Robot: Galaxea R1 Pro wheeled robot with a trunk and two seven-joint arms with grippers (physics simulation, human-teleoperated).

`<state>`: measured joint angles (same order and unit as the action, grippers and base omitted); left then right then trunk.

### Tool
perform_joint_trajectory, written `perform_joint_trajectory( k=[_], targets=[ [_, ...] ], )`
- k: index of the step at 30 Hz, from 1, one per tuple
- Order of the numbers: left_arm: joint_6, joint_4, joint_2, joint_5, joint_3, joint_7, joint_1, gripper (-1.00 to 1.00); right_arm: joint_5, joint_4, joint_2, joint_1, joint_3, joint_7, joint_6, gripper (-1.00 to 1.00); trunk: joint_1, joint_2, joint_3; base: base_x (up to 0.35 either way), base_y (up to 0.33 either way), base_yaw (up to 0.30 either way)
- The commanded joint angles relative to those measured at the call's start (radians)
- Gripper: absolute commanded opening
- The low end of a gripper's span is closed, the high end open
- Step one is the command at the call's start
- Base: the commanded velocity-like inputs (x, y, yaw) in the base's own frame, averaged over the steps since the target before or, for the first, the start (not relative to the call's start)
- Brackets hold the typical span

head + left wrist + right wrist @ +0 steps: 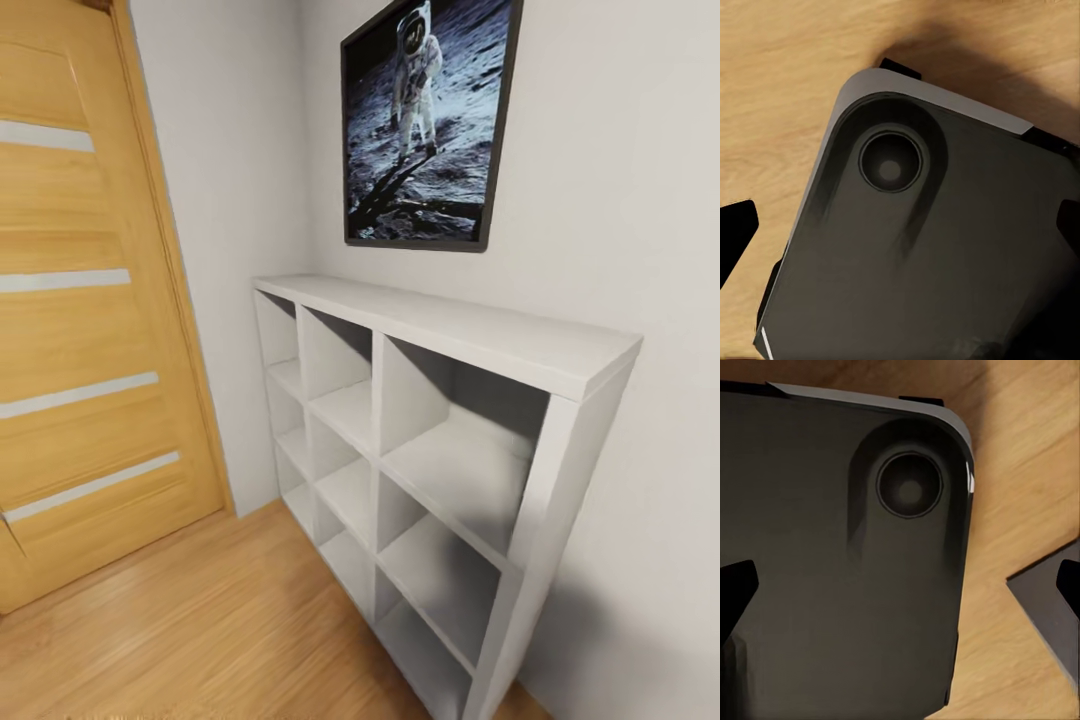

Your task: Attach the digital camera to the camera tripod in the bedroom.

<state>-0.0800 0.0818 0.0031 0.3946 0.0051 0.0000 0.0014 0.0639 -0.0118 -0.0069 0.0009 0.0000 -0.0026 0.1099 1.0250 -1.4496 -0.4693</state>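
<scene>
Room: white walls, light wood floor (200, 620), a corner of the bedroom.
Shelf: a white cubby shelf (450, 340) stands against the wall, its open cubbies in 3 rows, nothing in those that show.
Picture: a dark-framed astronaut print (430, 120) hangs on the wall just above the cubby shelf.
Door: a wood door (80, 320) with pale horizontal strips stands at the far end of the cubby shelf, on the adjoining wall, shut.
Task's things: the digital camera and the camera tripod are not to be seen from here; where they are I cannot tell.
Left hand: 2 dark fingertips (735, 232) sit at opposite edges of the left wrist view, well apart, so the left hand (900, 232) is wide with nothing between its fingers.
Right hand: its fingertips (735, 589) likewise sit at opposite edges of the right wrist view; the right hand (900, 585) is wide and holds nothing.
Below the hands: a dark grey rounded robot body panel (945, 247) with a round recess, over the wood floor.
</scene>
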Motion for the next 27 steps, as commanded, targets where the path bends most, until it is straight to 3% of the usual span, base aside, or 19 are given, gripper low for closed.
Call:
perform_joint_trajectory(
  k=[1, 27],
  targets=[
    [-0.001, 0.001, 0.000, 0.004, 0.000, 0.000, 0.000, 1.00, 0.007, 0.000, 0.000, 0.000, -0.001, 0.000, 0.002, 1.00, 0.000, 0.000, -0.001, 0.000, 0.000, 0.267],
    [-0.001, 0.001, -0.002, 0.004, 0.001, 0.000, 0.000, 1.00, 0.007, 0.000, -0.001, 0.000, 0.001, 0.000, 0.002, 1.00, 0.000, 0.000, -0.001, 0.000, 0.000, 0.268]
  ],
)
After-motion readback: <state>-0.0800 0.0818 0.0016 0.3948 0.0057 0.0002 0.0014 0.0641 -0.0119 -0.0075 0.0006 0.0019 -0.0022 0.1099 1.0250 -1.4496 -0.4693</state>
